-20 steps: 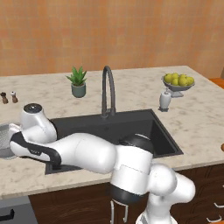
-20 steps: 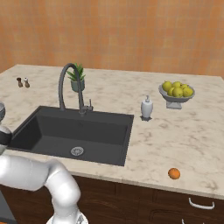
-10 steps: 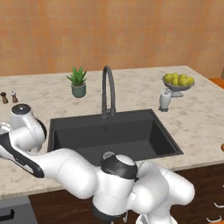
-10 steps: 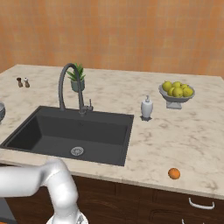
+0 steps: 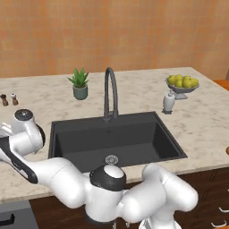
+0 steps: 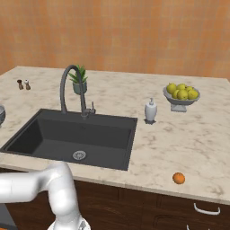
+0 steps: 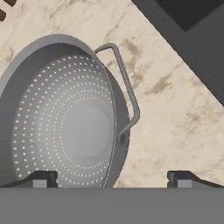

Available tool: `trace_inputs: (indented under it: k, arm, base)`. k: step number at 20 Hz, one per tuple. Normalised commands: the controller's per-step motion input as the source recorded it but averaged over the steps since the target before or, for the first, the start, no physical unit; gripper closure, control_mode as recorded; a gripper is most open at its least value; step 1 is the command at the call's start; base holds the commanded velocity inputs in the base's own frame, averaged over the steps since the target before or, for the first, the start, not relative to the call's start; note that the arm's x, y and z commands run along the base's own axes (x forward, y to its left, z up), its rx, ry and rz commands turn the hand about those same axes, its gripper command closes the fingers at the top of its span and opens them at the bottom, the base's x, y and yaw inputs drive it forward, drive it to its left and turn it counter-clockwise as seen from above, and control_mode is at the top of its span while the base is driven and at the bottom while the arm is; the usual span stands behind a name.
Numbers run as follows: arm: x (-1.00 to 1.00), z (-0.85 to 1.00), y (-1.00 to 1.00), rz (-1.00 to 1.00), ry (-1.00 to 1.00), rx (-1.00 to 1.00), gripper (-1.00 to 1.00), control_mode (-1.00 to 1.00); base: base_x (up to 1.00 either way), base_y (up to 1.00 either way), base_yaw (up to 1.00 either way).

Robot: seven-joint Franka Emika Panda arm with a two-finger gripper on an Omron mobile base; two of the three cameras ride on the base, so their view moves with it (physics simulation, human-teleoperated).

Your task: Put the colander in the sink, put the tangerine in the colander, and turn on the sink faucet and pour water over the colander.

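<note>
None of the three steps is finished. In the hand view the round silver-grey perforated metal colander [image 7: 65, 118] sits on the speckled beige stone counter [image 7: 175, 127], filling the left and centre of the frame, one thin wire side handle [image 7: 127, 94] pointing toward the frame's right. The large rectangular matte black sink [image 5: 116, 141] lies in the middle of the left base view with nothing in it beyond its round metal drain [image 5: 111, 159]; a corner of it shows in the upper right of the hand view, well apart from the colander. The two-finger gripper [image 7: 111, 179] hangs over the colander's near rim with its jaws wide apart, one fingertip over the bowl, the other over bare counter; it grips nothing. The small round orange tangerine [image 6: 179, 178] rests on the counter at the lower right of the right base view, near the front edge. The tall dark grey gooseneck faucet [image 5: 110, 91] stands behind the basin, no water visible. I judge the first grasp is only being lined up; the lift into the sink, the fruit and the water all remain.
</note>
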Motion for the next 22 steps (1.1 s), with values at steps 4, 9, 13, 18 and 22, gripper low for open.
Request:
trace_inputs:
  k: [4, 9, 13, 18, 22]
  arm:
    - [0.20, -0.05, 0.50, -0.20, 0.06, 0.00, -1.00, -1.00]
    - [0.47, -0.14, 0.16, -0.15, 0.14, 0.00, -1.00, -1.00]
    - [0.44, -0.49, 0.00, -0.15, 0.35, 0.00, -1.00, -1.00]
    - [0.39, -0.55, 0.13, -0.15, 0.31, 0.00, -1.00, -1.00]
    - [0.01, -0.39, 0.08, -0.20, 0.16, 0.00, 1.00, -1.00]
  base:
    - [0.00, 0.00, 0.00]
    - [0.00, 0.00, 0.00]
    - [0.00, 0.00, 0.00]
    - [0.00, 0.00, 0.00]
    - [0.00, 0.00, 0.00]
